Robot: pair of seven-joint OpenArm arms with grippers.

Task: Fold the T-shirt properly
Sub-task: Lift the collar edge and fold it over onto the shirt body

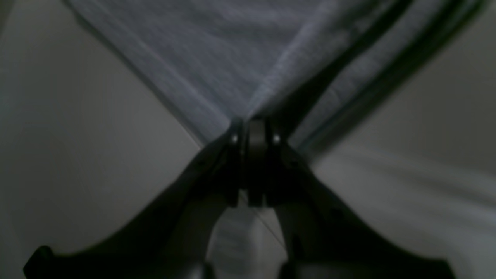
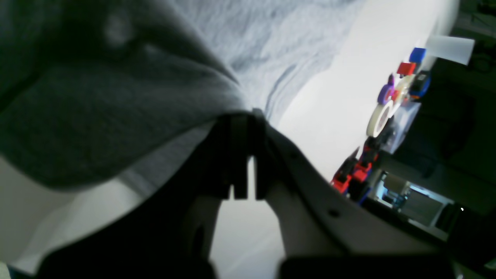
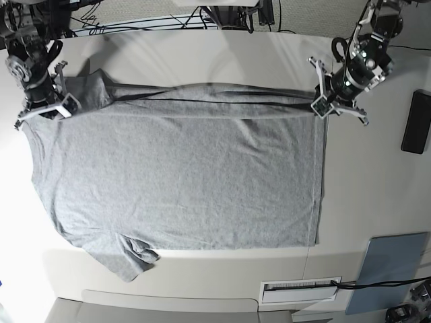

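A pale, off-white table (image 3: 377, 202) fills the base view, with cables trailing along its far edge, a dark flat slab (image 3: 419, 122) lying near its right edge and a grey-blue sheet (image 3: 394, 262) at the lower right corner. Spread across most of the table is the T-shirt (image 3: 182, 188), light heather grey, lying sideways with its plain side up: the hem runs down the right side, one short sleeve (image 3: 128, 259) sticks out at the lower left, and the other sleeve sits at the upper left. Along the far side the cloth is lifted into a taut ridge strung between the two arms (a dark shadow line runs under it). The left gripper (image 3: 322, 103), on the right of the base view, has its fingers pinched together on the far hem corner; its wrist camera shows the gripper (image 1: 254, 130) with cloth fanning out from the closed tips, another bit of fabric showing below them. The right gripper (image 3: 47, 101), on the left of the base view, is clamped on the shirt near the upper sleeve and shoulder; in its wrist view the gripper (image 2: 244, 116) has dark, blurred fabric bunched at its tips. Beyond the table edge in that view stand a roll of tape (image 2: 379, 118) and some small red, blue and purple items (image 2: 407, 73), too blurred to name.
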